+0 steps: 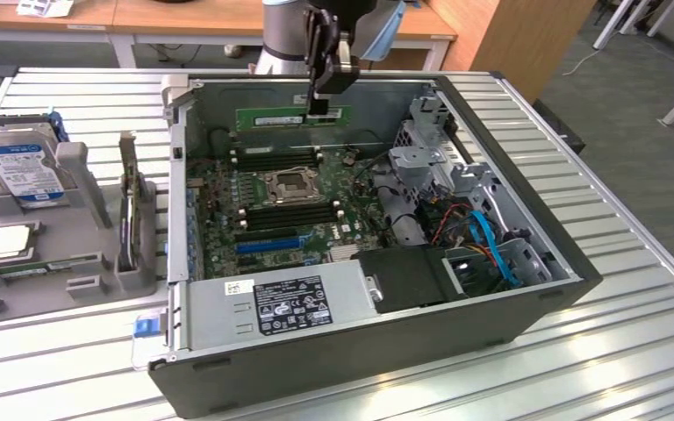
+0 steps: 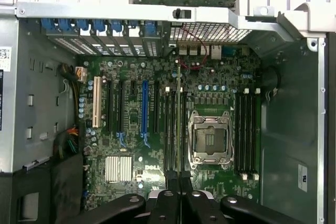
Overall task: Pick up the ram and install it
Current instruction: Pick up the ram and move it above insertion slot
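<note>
The ram (image 1: 278, 117) is a long green stick with a white label, hanging level above the far side of the open computer case (image 1: 548, 289). My gripper (image 1: 323, 109) is shut on its end toward the exterior view's right. In the wrist view the ram (image 2: 179, 108) shows edge-on as a thin line between my gripper's (image 2: 179, 195) black fingers. It hangs over the black memory slots (image 2: 170, 129) beside the empty processor socket (image 2: 210, 139), clear of the motherboard (image 1: 313, 206). A second bank of slots (image 2: 247, 132) lies on the socket's other side.
At the exterior view's left, a grey holder (image 1: 80, 263) carries a hard drive with a blue label (image 1: 21, 167), a square silver processor (image 1: 10, 241) and an upright card (image 1: 132, 210). Inside the case are a power supply (image 1: 278, 303), drive cages (image 1: 431, 167) and blue cables (image 1: 495, 250).
</note>
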Controlling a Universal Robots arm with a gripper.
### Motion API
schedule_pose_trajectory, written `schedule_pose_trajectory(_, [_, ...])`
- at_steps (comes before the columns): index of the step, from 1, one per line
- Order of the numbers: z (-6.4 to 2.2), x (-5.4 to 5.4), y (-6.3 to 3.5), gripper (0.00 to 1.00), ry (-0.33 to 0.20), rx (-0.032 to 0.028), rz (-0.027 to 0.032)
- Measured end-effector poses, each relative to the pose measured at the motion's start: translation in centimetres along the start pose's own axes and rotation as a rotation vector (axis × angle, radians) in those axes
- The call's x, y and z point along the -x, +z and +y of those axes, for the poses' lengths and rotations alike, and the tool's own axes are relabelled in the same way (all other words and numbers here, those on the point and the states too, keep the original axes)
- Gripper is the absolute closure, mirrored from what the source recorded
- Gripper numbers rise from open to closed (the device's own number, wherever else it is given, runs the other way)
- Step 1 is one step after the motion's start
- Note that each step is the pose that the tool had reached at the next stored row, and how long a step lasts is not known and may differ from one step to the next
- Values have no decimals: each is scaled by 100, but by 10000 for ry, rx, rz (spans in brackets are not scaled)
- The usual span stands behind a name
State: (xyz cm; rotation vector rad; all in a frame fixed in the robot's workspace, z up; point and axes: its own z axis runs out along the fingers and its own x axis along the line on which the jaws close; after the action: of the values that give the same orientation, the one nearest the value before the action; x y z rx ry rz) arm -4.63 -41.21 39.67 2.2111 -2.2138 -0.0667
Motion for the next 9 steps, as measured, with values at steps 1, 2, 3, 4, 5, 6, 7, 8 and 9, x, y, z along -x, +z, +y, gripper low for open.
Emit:
schedule_pose_trajectory(1, [-8,0,0,89,0,-1,0])
schedule_pose_trajectory(2, [-10,0,0,89,0,0,0])
schedule_pose_trajectory(3, [-10,0,0,89,1,-1,0])
schedule_pose_trajectory(4, [-10,0,0,89,1,-1,0])
schedule_pose_trajectory(5, [-11,0,0,89,1,0,0])
schedule_pose_trajectory(6, [-11,0,0,89,1,0,0])
schedule_pose_trajectory(7, [-11,0,0,89,0,0,0])
schedule_pose_trajectory(8, [-11,0,0,89,0,0,0])
schedule_pose_trajectory(9, [-11,0,0,89,1,-1,-1])
